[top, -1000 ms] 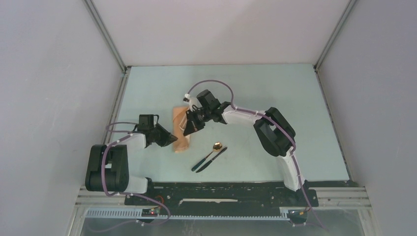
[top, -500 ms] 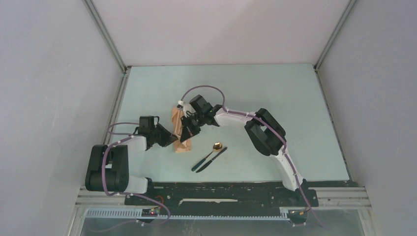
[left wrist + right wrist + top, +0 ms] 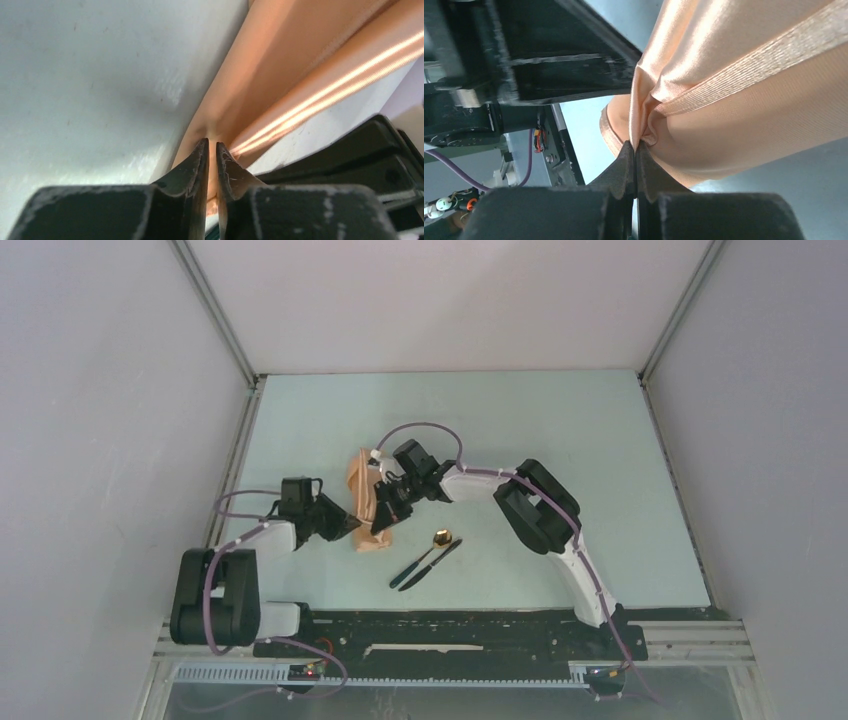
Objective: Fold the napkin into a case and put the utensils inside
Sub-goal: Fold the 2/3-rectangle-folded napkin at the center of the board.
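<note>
Peach-tan cloth, the napkin (image 3: pixel 360 480), lies as a narrow, partly folded strip on the pale blue-green counter (image 3: pixel 560 440) in the top view, left of the middle and between the two arms. The left tool (image 3: pixel 354 527) meets its near left edge. The right tool (image 3: pixel 381 523) comes down on its right side, and the cloth there is bunched and lifted. Just right of the napkin and apart from it lie the spoon (image 3: pixel 441 537), gold bowl pointing away from the arm bases, and the dark knife (image 3: pixel 432 564), side by side and slanted.

From the left wrist, the left tool (image 3: pixel 210 148) has its fingers drawn narrow, with a thin empty gap between the tips and the napkin beyond them. The cloth runs away in long folds with a shiny hem, over the counter (image 3: pixel 100 75).

From the right wrist, the right tool (image 3: pixel 635 150) is clamped tight on a puckered pinch of the napkin (image 3: pixel 749 100), whose woven hem band crosses the fold just above the tips.
</note>
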You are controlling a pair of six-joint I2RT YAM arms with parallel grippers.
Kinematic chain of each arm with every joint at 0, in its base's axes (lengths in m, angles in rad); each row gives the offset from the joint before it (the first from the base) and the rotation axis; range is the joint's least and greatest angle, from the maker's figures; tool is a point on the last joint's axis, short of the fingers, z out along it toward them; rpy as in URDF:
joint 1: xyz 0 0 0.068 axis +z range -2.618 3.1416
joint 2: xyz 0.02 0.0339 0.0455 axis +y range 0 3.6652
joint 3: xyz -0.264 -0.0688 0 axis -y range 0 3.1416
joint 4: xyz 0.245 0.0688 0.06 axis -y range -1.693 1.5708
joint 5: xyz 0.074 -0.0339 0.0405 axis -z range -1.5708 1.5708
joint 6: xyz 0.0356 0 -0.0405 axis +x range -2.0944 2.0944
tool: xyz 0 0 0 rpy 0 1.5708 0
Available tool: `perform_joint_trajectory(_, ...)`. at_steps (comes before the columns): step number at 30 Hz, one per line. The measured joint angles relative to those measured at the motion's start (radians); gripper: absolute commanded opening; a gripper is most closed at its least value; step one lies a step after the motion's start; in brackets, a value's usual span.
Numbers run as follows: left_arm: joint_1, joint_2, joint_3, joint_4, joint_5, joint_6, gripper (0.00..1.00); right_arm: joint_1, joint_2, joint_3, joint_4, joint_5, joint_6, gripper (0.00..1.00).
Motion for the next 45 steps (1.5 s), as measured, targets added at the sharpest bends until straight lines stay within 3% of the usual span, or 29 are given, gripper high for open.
perform_joint_trajectory(2, 0.003, -0.048, 0.0, -0.047, -0.006, 0.005, 0.3, -0.007, 0.004, -0.013, 0.017, -0.01, 0.011, 0.0)
perform_joint_trajectory(6, 0.011, -0.164, 0.027, -0.143, -0.032, 0.027, 0.64, -0.019, 0.006, -0.035, 0.048, -0.016, 0.021, 0.0)
perform_joint_trajectory(9, 0.015, -0.201, 0.103, -0.179, -0.049, 0.056, 0.69, -0.022, 0.006, -0.046, 0.063, -0.018, 0.024, 0.0)
perform_joint_trajectory(17, -0.019, 0.027, 0.335, -0.157, -0.049, 0.116, 0.66, -0.023, 0.005, -0.069, 0.116, -0.032, 0.033, 0.0)
perform_joint_trajectory(27, -0.043, 0.239, 0.341, -0.088, -0.008, 0.109, 0.61, -0.024, 0.005, -0.08, 0.138, -0.04, 0.04, 0.0)
perform_joint_trajectory(32, -0.054, 0.261, 0.332, -0.039, 0.011, 0.099, 0.38, -0.024, 0.005, -0.086, 0.15, -0.042, 0.047, 0.0)
perform_joint_trajectory(34, -0.056, 0.27, 0.327, -0.027, 0.009, 0.089, 0.34, -0.024, 0.005, -0.086, 0.151, -0.041, 0.047, 0.02)
perform_joint_trajectory(45, -0.054, 0.278, 0.282, 0.038, 0.026, 0.071, 0.57, -0.02, 0.005, -0.085, 0.128, -0.023, 0.051, 0.0)
